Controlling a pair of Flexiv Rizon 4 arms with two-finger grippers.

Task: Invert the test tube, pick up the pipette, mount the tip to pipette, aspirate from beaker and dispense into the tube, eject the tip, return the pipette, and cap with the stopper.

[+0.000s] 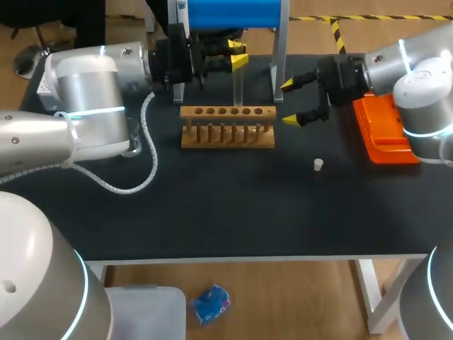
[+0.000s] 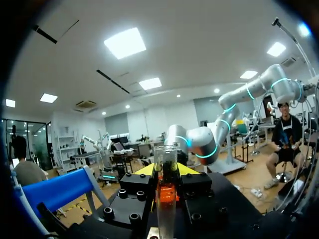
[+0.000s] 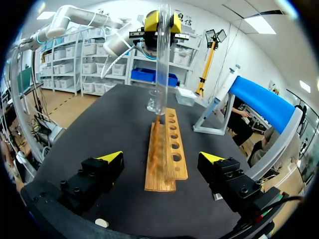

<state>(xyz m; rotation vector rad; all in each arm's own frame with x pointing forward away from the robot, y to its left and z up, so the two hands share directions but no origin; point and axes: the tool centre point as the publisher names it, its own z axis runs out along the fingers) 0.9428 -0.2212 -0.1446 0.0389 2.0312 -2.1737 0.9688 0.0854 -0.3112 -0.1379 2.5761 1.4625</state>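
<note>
While upright, test tube (image 1: 238, 88) in left hand (image 1: 239, 54).

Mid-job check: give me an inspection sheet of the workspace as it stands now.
Surface: black table; no spill seen.
Job's things: test tube held upright over the wooden rack; white stopper loose on the table, right of the rack; pipette not made out.
Clutter: orange tray by the right arm; blue stand behind the rack.
Grippers: left gripper jaws shut on the test tube; right gripper jaws open, empty, beside the rack's right end.
Cables: white coiled cable hanging in a loop from the left arm.
Surroundings: people and shelves in the room; blue packet and plastic bin on the floor.
</note>
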